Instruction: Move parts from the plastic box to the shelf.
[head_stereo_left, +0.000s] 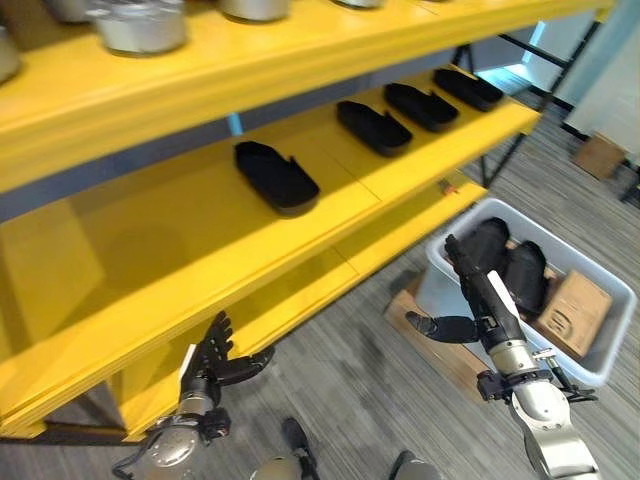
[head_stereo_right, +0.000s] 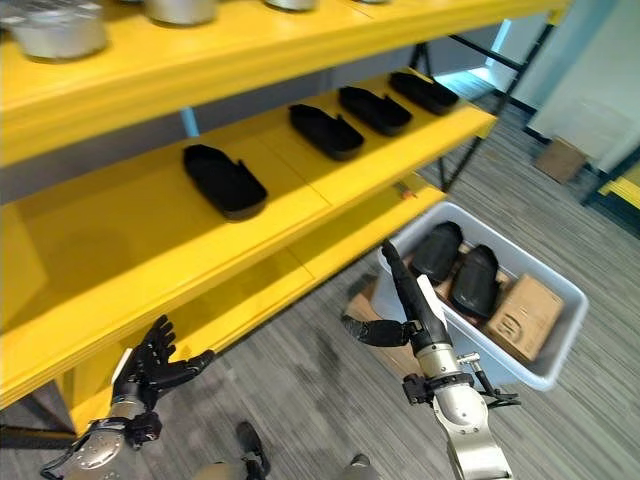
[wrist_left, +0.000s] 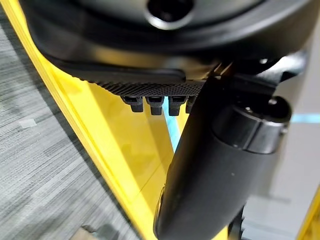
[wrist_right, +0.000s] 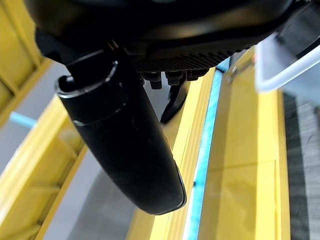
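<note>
The right hand (head_stereo_right: 405, 300), open and empty, should dip slowly toward the black parts (head_stereo_right: 458, 265) in the box (head_stereo_right: 560, 330) at two o'clock.

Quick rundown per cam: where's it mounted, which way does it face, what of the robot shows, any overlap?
Left eye: head, looking down at the shelf, black parts and box; both hands, left hand, right hand.
Right eye: head, a little to the side; same scene.
Left wrist: on the left arm, looking along its hand at the yellow shelf edge and floor.
Right wrist: on the right arm, looking along its hand at the shelf; box corner.
Shared: both eyes show everything; both wrists share the shelf.
</note>
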